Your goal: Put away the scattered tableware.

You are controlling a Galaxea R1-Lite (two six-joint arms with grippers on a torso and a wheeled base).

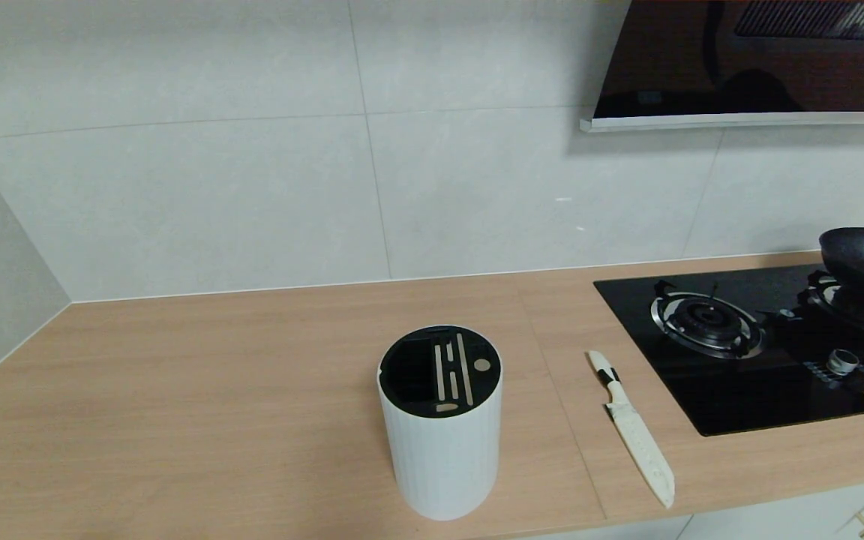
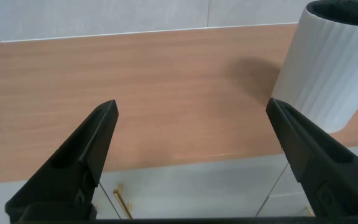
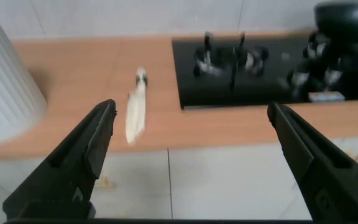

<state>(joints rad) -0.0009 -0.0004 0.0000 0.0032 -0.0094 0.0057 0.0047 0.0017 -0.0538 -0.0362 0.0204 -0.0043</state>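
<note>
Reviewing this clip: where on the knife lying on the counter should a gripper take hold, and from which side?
The handle, taken from above, closing across its narrow width. The knife lies flat on the counter, handle toward the wall, blade toward the front edge; the open right gripper is probably nearest.
</note>
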